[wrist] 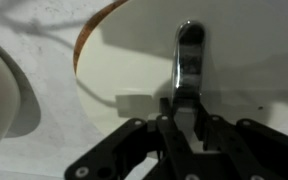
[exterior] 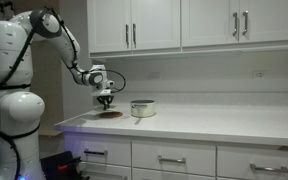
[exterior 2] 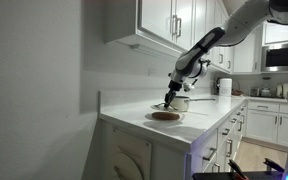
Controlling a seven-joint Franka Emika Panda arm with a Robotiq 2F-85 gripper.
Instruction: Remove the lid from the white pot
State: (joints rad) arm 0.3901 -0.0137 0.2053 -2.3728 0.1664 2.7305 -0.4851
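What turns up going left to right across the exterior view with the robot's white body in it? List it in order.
In order: robot's white body → gripper → white pot.

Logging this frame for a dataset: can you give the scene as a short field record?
white pot: uncovered
brown disc: beside the pot
lid: over the disc, off the pot
gripper: above the lid, jaws flanking its knob, grip unclear
surface: white counter
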